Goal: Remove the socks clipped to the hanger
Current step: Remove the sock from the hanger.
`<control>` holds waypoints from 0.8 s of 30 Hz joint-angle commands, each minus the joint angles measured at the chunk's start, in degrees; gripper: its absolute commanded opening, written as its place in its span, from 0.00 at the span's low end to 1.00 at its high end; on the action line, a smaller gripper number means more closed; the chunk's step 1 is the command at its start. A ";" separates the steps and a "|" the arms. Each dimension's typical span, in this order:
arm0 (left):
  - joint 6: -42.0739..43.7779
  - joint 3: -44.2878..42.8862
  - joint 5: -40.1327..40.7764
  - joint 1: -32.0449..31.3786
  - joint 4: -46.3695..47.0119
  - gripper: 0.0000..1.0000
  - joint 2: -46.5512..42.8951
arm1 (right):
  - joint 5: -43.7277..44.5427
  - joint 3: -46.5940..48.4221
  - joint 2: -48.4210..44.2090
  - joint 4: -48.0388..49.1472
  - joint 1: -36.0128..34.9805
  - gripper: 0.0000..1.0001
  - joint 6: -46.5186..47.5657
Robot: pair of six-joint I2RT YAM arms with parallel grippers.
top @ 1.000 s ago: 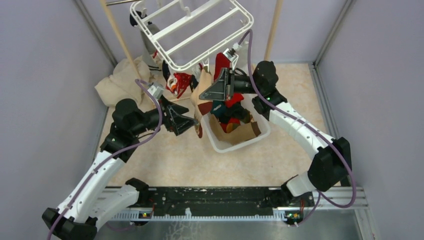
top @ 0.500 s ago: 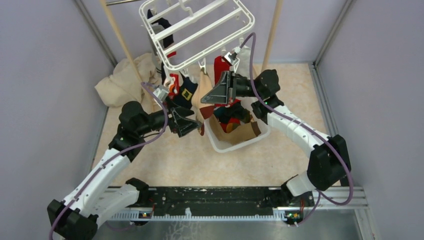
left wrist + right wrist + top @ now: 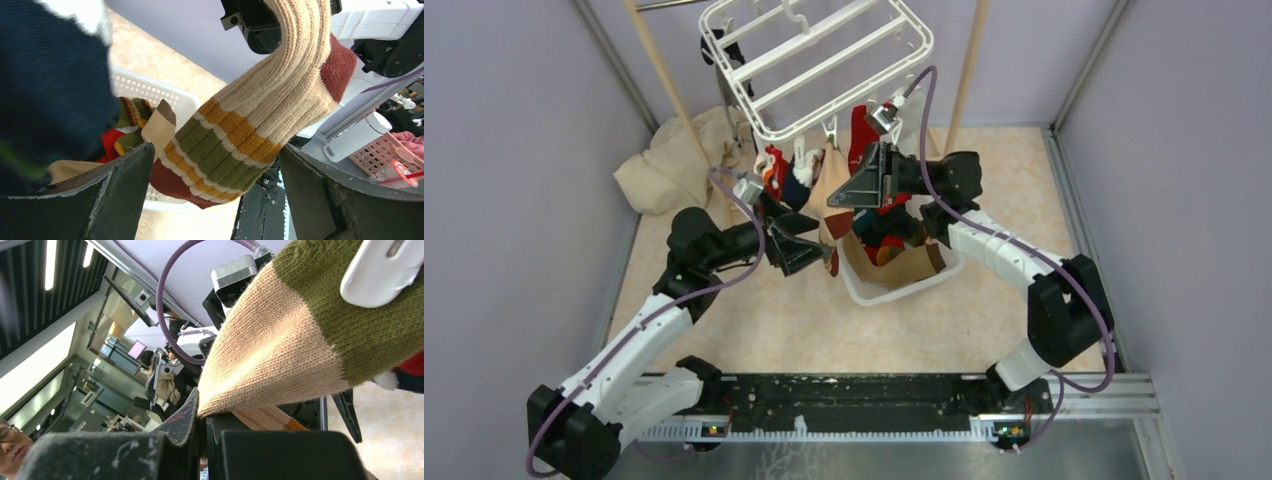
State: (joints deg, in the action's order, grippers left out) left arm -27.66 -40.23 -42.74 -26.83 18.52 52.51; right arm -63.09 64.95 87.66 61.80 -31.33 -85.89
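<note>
Top external view, and the white plastic rectangular hanger (image 3: 819, 65) hangs tilted above the far middle of the bench (image 3: 824, 330), between two wooden poles (image 3: 656, 70). Small fabric socks (image 3: 786, 170) dangle from clips under its near edge: a red one, a red-and-white patterned one, a dark navy one. Right below sits the white slatted basket (image 3: 876, 296), with more socks heaped inside. A beige cloth heap (image 3: 664, 165) lies at the far left.

The right gripper (image 3: 836, 198) is up among the hanging socks with its jaws closed. On its wrist view they pinch a beige ribbed knit sock (image 3: 270, 355) whose olive cuff sits in a white clip (image 3: 385, 267).

The left gripper (image 3: 816, 245) is spread wide and holds nothing. From its wrist camera, the beige sock's orange-and-olive striped foot (image 3: 240, 135) hangs between the two fingers (image 3: 100, 200), apparently touching neither. The navy sock (image 3: 50, 85) crowds the left side.
</note>
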 commanded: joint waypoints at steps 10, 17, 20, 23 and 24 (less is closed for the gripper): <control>1.36 2.36 -5.60 -2.70 10.54 0.99 2.93 | -0.63 1.87 1.67 11.54 0.13 0.00 -7.76; 1.59 2.46 -5.17 -3.44 12.99 0.98 5.13 | -0.87 1.82 2.28 13.70 0.13 0.00 -9.57; 1.47 2.11 -4.85 -3.55 13.94 0.83 5.95 | -1.14 1.84 2.32 13.54 0.13 0.00 -9.73; 1.42 1.03 -5.11 -3.58 13.25 0.54 6.87 | -1.41 1.93 2.22 13.17 0.14 0.00 -9.58; 1.61 0.50 -5.46 -3.54 12.62 0.46 7.14 | -1.53 1.94 2.23 12.84 0.13 0.00 -9.29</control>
State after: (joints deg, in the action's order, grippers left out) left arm -27.03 -38.11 -46.81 -30.00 29.58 58.87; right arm -63.75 64.82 90.52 71.18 -31.33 -95.22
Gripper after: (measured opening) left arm 0.576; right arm 0.017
